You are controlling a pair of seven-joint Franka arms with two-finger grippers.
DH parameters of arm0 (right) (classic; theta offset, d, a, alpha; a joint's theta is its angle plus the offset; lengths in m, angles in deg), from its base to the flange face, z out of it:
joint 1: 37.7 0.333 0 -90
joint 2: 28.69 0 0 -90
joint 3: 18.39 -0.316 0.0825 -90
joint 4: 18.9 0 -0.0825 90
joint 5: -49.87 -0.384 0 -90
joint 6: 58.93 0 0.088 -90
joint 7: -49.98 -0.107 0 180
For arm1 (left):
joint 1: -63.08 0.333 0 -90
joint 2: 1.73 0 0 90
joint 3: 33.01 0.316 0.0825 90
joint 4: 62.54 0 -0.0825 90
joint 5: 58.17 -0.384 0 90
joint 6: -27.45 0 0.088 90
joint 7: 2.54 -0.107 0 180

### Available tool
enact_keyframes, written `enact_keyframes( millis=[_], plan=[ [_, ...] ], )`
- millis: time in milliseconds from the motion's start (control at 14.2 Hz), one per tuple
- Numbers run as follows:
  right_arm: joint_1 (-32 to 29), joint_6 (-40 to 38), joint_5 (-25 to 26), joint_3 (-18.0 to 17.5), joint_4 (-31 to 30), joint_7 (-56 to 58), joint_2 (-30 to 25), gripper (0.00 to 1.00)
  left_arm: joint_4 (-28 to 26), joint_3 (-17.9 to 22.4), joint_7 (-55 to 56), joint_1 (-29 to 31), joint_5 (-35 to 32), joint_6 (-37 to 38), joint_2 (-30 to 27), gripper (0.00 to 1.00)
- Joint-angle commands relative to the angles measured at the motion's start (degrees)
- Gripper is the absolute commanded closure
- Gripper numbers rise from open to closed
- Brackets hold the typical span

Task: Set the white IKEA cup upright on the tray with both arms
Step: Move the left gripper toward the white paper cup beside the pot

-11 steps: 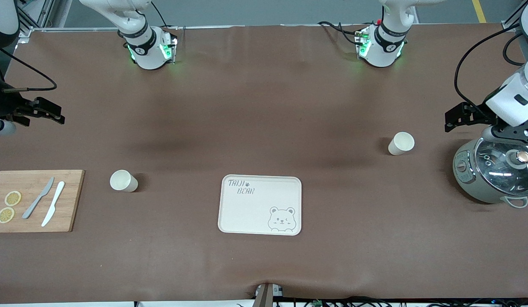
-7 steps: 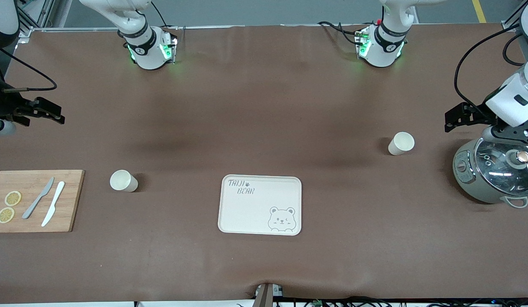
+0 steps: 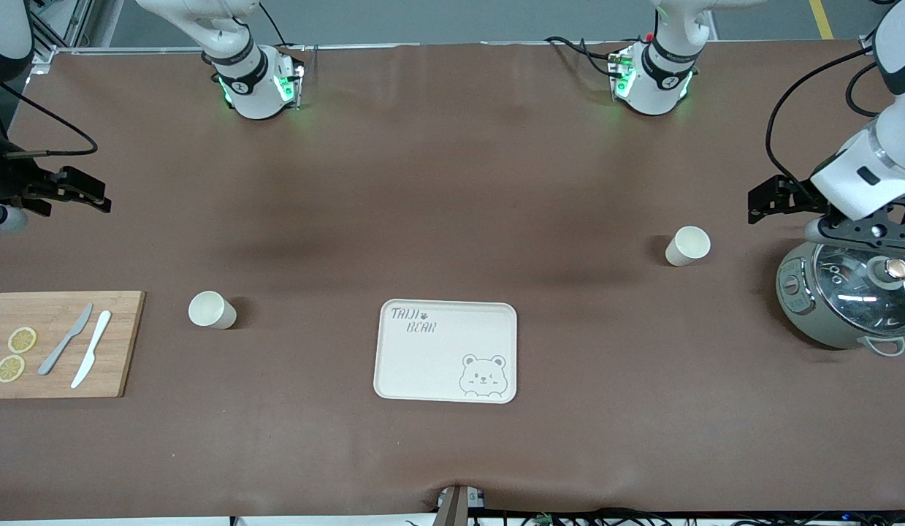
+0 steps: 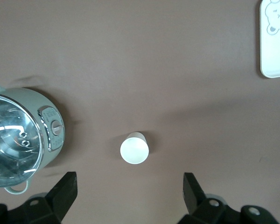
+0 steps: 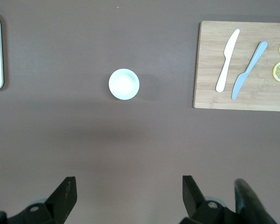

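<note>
Two white cups stood upright on the brown desk (image 3: 452, 183), neither of them on the tray (image 3: 423, 365). Nearest the front camera lay that tray, cream, flat and bare, with its grey lettering and bear face, about midway along the desk. At the right arm's end, about as near, sat a wooden cutting board (image 3: 120, 343) carrying two lemon slices (image 3: 15, 353), a grey knife (image 3: 66, 339) and a white knife (image 3: 91, 348) side by side.

Slightly farther from the camera, the first cup (image 3: 212, 309) stood between the board and the tray, well apart from both; the right wrist view showed it from straight above, mouth up (image 5: 124, 84). At the left arm's end a grey-green cooker with a glass lid (image 3: 846, 296) sat at the desk's edge.

Farther still, the second cup (image 3: 687, 245) stood near the cooker, toward the desk's middle. The left wrist view showed its open mouth (image 4: 134, 149), with the cooker beside it and a corner of the tray at the picture's edge.

Left gripper (image 3: 765, 204) hung in the air above bare desk just beside the cooker and near the second cup, its jaws spread wide and holding nothing. Right gripper (image 3: 83, 191) hovered over the right arm's end of the desk, above bare cloth, likewise wide open and empty, well apart from the first cup.
</note>
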Motion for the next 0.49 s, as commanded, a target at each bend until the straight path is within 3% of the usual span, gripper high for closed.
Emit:
enact_keyframes(
  millis=[0,424],
  plan=[
    [-0.21,-0.61,0.73,-0.42,1.33,-0.29,0.69,0.00,-2.30,0.31,-0.74,-0.20,0.17,-0.48,-0.49,0.00],
    [-0.21,-0.52,0.73,-0.42,1.33,-0.29,0.77,0.00,-19.17,0.48,-3.81,0.51,0.00,-17.36,-5.42,0.00]
  ],
)
